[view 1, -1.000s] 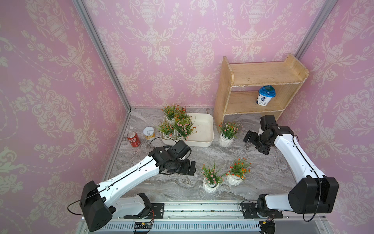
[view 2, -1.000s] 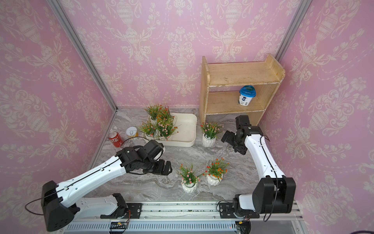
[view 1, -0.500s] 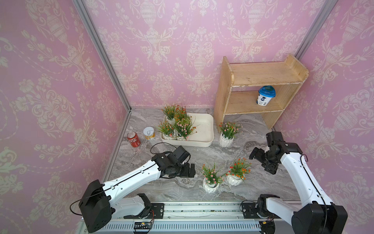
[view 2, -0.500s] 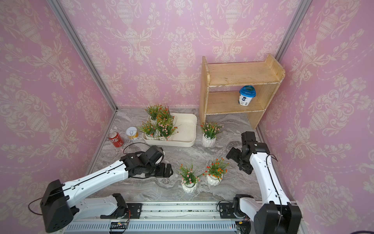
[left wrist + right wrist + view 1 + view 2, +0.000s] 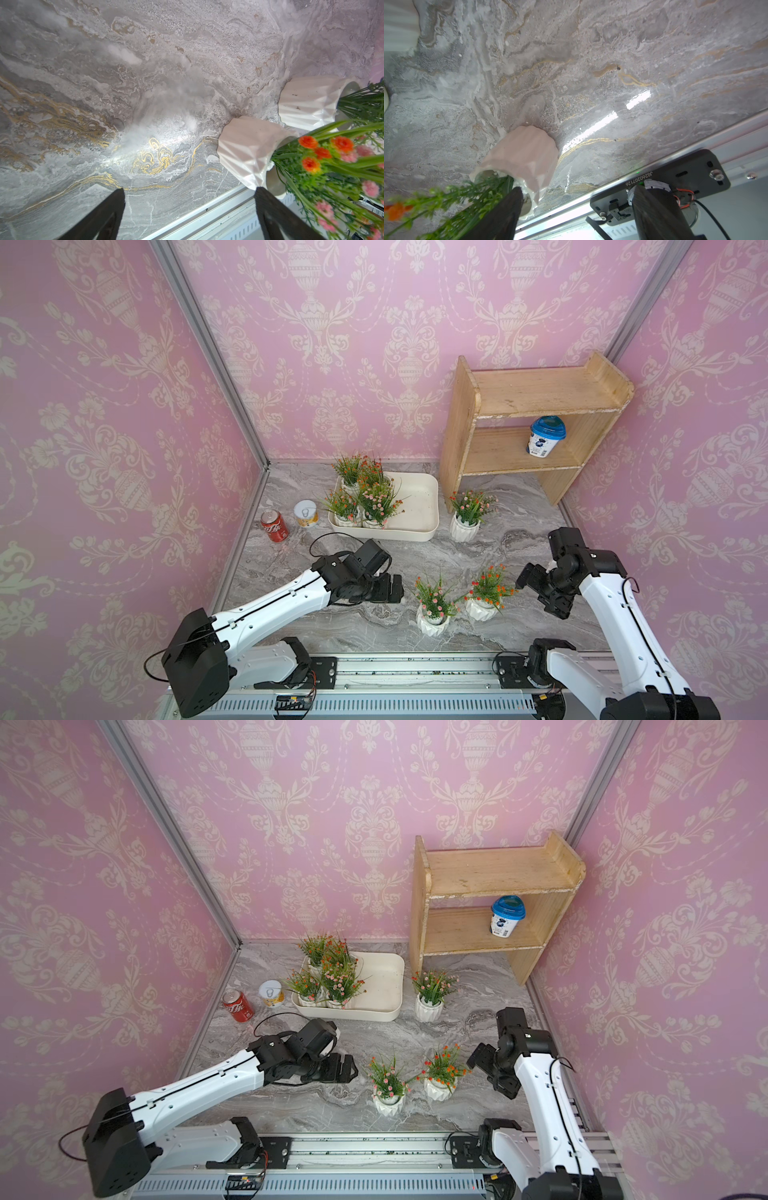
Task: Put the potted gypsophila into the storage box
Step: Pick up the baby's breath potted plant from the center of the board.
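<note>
We are aiming the right end effector [image 5: 538,591], jaws wide and empty, low at the orange-flowered potted gypsophila [image 5: 481,609], avoiding its stems and the neighbouring pot [image 5: 432,620].

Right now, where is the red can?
Both top views show the red can near the left wall, beside the yellow tin, left of the white tub.

I record the left arm [image 5: 270,610] and right arm [image 5: 615,614]: white shells, black joints. A black cable [image 5: 332,534] loops at the left wrist; the base plate [image 5: 691,164] carries a printed serial.
</note>
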{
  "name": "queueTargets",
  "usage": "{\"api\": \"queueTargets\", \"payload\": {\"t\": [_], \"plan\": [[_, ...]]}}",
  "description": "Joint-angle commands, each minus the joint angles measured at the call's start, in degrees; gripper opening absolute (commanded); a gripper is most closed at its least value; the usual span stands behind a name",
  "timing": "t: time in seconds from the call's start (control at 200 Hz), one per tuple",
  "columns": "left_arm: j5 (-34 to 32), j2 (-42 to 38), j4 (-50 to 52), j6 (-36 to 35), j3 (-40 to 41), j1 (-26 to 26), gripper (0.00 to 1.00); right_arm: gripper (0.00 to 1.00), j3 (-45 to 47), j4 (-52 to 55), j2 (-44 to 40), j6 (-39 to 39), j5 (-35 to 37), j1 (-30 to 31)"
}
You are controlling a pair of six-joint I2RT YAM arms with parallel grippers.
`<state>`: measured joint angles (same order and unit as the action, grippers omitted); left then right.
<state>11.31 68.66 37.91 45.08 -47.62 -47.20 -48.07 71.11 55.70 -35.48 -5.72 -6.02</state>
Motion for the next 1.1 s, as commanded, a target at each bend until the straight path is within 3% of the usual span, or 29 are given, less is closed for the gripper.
{"api": "queueTargets", "payload": {"t": [0.0, 0.26, 0.475, 1.096], "plan": [[1.6, 0.5, -0.4, -0.8, 0.7, 0.7, 0.99, 0.82, 1.5, 2.8, -0.8, 3.1, -1.7, -0.1], [2.3, 0.4, -1.6, 0.0, 2.0, 1.6, 0.99, 0.76, 2.9, -0.3, -1.5, 5.7, -9.6, 1.3], [2.8, 1.4, -2.2, 0.4, 2.1, 2.0, 0.99, 0.72, 4.4, -3.1, -1.8, 5.3, -11.5, 5.4], [3.0, 2.4, -2.2, 1.2, 1.8, 5.5, 0.99, 0.54, 8.7, -10.6, -1.9, -1.2, -6.0, 12.1]]}}
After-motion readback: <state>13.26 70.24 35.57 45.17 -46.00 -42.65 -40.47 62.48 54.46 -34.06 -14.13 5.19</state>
